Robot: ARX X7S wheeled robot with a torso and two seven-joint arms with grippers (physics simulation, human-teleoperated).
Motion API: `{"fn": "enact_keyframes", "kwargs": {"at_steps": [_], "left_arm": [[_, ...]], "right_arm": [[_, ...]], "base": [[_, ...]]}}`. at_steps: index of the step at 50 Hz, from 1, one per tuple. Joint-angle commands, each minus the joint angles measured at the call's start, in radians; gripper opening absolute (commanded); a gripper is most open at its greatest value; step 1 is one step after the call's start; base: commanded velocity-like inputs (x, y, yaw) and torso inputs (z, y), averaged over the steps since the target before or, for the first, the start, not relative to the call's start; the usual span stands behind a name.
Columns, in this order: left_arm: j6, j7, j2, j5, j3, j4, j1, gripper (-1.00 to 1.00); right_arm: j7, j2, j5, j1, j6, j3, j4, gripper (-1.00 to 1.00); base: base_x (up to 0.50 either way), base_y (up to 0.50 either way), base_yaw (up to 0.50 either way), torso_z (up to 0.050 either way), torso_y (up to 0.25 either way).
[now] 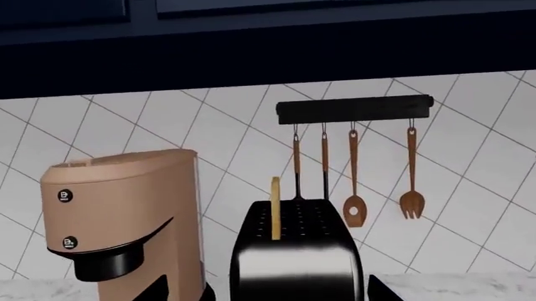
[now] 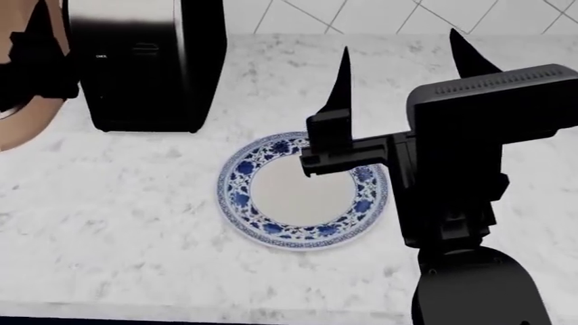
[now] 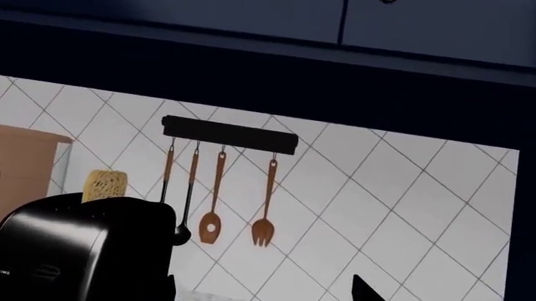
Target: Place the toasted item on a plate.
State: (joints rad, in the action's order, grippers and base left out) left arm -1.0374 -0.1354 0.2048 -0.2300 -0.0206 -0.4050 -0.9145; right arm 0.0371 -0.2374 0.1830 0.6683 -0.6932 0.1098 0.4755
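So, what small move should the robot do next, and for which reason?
Probably move the open left gripper forward toward the toaster. The toast stands upright in the slot, not yet grasped, and the plate lies bare on the counter under the right gripper.

toasted item (image 3: 105, 185) pokes up from black toaster (image 3: 80, 248) — utensil rack (image 3: 230, 135) beside.

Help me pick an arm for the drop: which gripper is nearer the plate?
Right. The right gripper hangs over the plate; the left gripper is by the toaster.
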Motion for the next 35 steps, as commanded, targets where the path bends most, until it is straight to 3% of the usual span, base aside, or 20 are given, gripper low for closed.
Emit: {"fn": "enact_keyframes", "kwargs": {"at_steps": [1, 18, 35], "left_arm": [[-0.028, -0.002, 0.005, -0.013, 0.002, -0.013, -0.022, 1.0], [-0.154, -0.005, 0.0, -0.06, 0.035, -0.024, -0.142, 1.0], [-0.175, -0.011, 0.012, -0.072, 0.038, -0.038, -0.147, 1.0]], "right_arm": [[0.008, -0.006, 0.014, 0.003, -0.023, -0.009, 0.029, 1.0], [0.017, -0.014, 0.025, -0.018, -0.02, -0.015, 0.045, 1.0], [0.024, -0.019, 0.033, -0.014, -0.019, -0.01, 0.046, 1.0]], "base": [[0.2, 0.0, 0.0, 0.0, 0.0], [0.2, 0.0, 0.0, 0.0, 0.0], [0.2, 0.0, 0.0, 0.0, 0.001]]}}
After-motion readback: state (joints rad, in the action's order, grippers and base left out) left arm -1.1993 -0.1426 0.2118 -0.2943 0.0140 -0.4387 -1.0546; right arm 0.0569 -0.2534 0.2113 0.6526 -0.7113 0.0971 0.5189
